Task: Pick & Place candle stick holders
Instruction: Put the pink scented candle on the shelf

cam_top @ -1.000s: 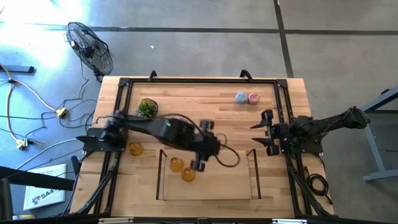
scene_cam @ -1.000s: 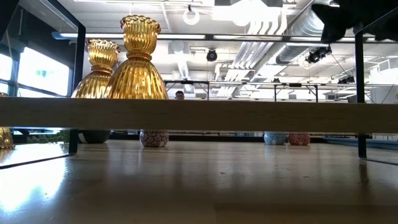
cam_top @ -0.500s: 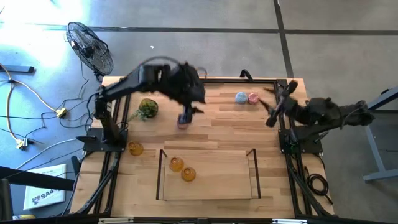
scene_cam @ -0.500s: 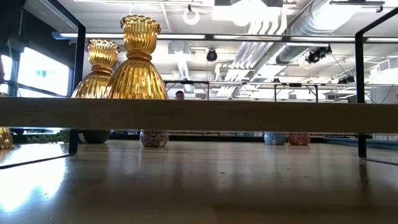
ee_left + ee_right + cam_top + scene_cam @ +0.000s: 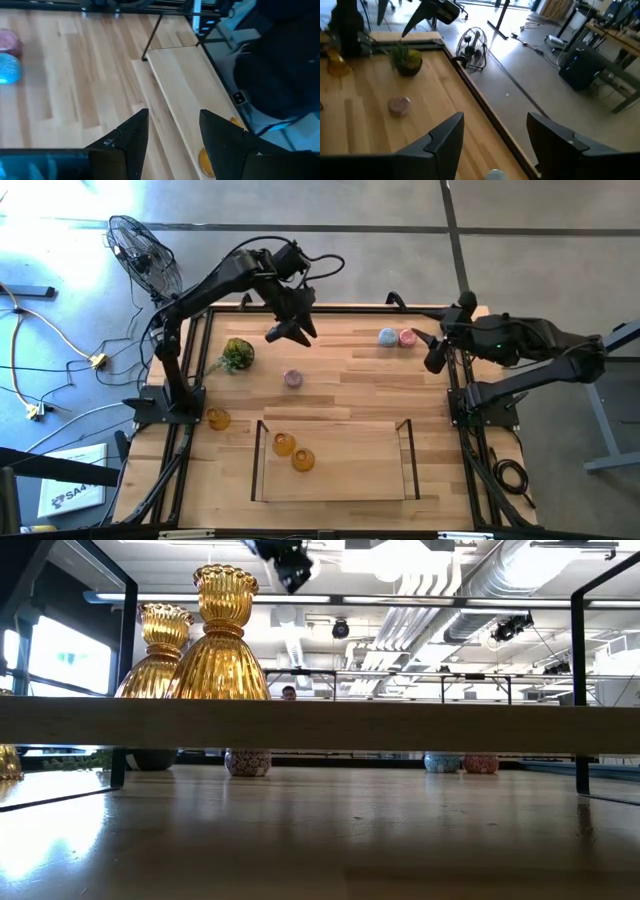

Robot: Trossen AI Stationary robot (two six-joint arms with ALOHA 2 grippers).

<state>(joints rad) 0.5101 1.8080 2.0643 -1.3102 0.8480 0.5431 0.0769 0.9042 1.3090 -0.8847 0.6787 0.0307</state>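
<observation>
**Left arm lifts away, purple holder left on the table**

Since a moment ago, the left gripper (image 5: 288,330) has swung up and back toward the far edge of the table (image 5: 350,370). Its fingers (image 5: 130,135) are spread apart and hold nothing. The purple holder (image 5: 292,378) now sits alone on the bare wood, behind the tray (image 5: 408,442) and near the plant ball (image 5: 237,353).

The right gripper (image 5: 432,350) has moved too and hangs over the table's right edge, fingers (image 5: 445,135) open and empty, just beside the pale blue holder (image 5: 387,336) and the pink holder (image 5: 407,337).

Two amber holders (image 5: 293,452) stand in the tray. A third amber holder (image 5: 218,418) sits outside it, by the left arm's base.

From the low camera, only the tip of the left gripper shows at the top, and the tray's front wall hides the bottoms of the amber holders.
</observation>
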